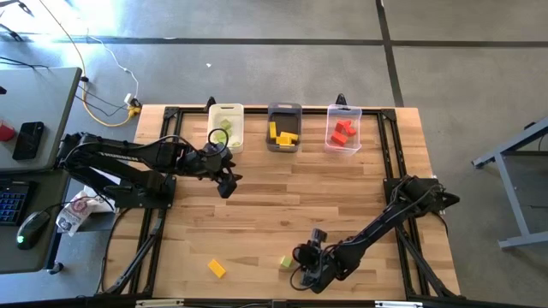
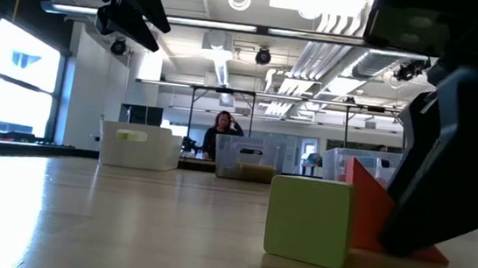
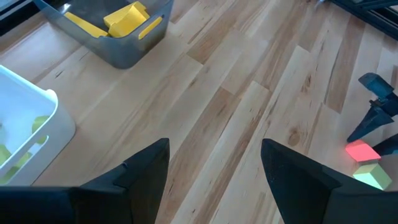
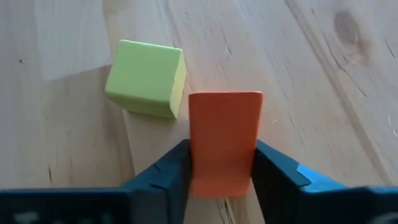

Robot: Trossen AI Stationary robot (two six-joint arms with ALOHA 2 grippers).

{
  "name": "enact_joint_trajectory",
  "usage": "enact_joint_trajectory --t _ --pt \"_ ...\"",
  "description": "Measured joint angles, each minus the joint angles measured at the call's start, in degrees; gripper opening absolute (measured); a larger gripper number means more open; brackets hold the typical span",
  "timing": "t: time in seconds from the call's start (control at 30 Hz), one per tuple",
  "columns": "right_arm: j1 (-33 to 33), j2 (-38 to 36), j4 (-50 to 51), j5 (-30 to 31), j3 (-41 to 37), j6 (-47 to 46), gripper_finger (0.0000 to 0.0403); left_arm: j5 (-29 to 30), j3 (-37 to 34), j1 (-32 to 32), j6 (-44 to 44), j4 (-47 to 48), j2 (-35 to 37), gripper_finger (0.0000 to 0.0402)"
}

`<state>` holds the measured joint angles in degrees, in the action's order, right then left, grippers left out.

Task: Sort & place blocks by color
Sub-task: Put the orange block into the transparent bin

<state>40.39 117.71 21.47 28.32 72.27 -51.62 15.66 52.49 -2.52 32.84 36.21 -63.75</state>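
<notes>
High view: the left gripper (image 1: 226, 181) hangs over the bare wood near the white bin (image 1: 226, 125), fingers (image 3: 146, 171) spread wide with nothing between them. Ahead of those fingers sit the white bin with green blocks (image 1: 220, 135) inside and the grey bin (image 1: 283, 127) with yellow blocks (image 1: 284, 133); the clear bin (image 1: 344, 128) beyond holds red blocks (image 1: 342, 133). A yellow block (image 1: 217, 269) lies alone near the table's front edge, well apart from both grippers. The right gripper (image 1: 301, 259) is down at the front of the table, fingers pinched on a red block (image 4: 224, 142). A green cube (image 4: 147, 77) sits just past the fingertips, nearly touching the red block's corner.
</notes>
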Motion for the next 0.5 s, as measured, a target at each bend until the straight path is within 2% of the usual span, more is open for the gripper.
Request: enact_joint_trajectory --t 0.13,0.37,0.5 --pt "-0.51 -0.05 -0.11 -0.96 0.09 -0.79 0.0100 0.00 0.00 0.00 -0.02 0.02 0.00 0.0239" --pt "-0.68 -0.60 0.12 -1.55 0.06 -1.03 0.0100 -0.37 0.00 1.23 -3.45 0.02 0.00 0.0239" --pt "-0.84 -1.85 0.88 0.49 -0.04 -1.09 0.0100 -0.46 0.00 3.32 -5.05 0.02 0.00 0.0239"
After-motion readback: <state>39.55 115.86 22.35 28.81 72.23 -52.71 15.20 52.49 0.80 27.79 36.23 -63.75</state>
